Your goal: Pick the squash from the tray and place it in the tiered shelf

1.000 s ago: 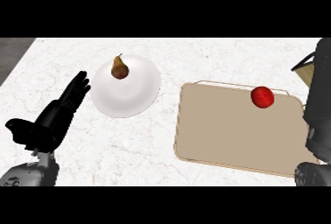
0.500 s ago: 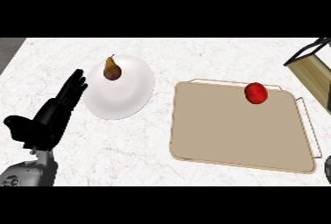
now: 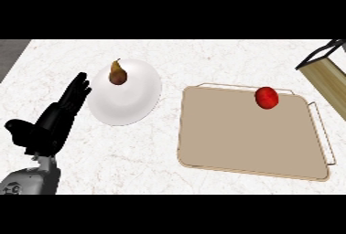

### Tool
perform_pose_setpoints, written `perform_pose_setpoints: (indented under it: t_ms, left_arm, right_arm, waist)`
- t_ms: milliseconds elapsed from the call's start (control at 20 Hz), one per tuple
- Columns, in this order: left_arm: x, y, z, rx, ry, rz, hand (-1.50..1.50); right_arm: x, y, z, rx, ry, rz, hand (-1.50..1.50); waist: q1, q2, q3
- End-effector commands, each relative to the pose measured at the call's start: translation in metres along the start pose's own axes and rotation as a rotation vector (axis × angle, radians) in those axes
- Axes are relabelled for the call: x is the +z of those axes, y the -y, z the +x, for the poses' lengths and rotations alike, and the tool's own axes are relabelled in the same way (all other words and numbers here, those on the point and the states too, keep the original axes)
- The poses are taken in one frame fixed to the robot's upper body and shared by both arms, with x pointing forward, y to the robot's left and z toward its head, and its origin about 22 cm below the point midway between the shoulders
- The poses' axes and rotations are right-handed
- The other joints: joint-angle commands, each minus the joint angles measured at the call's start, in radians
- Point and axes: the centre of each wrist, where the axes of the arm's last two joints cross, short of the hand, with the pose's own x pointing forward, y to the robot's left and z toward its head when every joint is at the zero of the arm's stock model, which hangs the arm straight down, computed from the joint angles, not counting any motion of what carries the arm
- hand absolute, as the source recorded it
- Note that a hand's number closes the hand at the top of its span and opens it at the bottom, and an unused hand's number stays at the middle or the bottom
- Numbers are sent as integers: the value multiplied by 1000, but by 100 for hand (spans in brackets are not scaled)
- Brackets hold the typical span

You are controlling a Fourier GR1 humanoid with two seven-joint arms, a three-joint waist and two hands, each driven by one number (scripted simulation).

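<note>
The right arm has gone from view; the left hand (image 3: 51,121) rests spread at the counter's left edge; the squash (image 3: 267,97) lies untouched at the tray's (image 3: 243,151) far edge, so picking awaits.

On the surface (image 3: 223,55) there is one tan tray (image 3: 250,141) at the right, with one red round item (image 3: 267,97) on its upper part. One white plate (image 3: 132,103) lies at the upper left, carrying one brown pear-shaped fruit (image 3: 117,74). One robot hand (image 3: 54,121) shows at the left edge, and one shelf corner (image 3: 327,68) at the upper right
</note>
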Motion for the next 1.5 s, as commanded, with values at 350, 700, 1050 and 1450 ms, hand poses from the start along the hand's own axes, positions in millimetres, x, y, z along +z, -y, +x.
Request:
perform_pose_setpoints:
  t_ms: [350,700,1050,1450]
  left_arm:
    - [0,9,7,17,14,-11,0]
    - [9,0,-10,-1,11,6,0]
    - [18,-12,-8,3,-9,14,0]
    - [14,-8,-2,12,-22,26,0]
  right_arm:
    - [-25,20,8,-82,102,47,150]
    - [-15,-5,4,53,211,313,150]
    - [-6,-54,-24,94,178,431,150]
    - [-20,-41,-27,112,-97,169,150]
  waist:
    - [3,1,4]
    - [3,0,3]
    - [-16,-8,4]
    - [-22,-11,3]
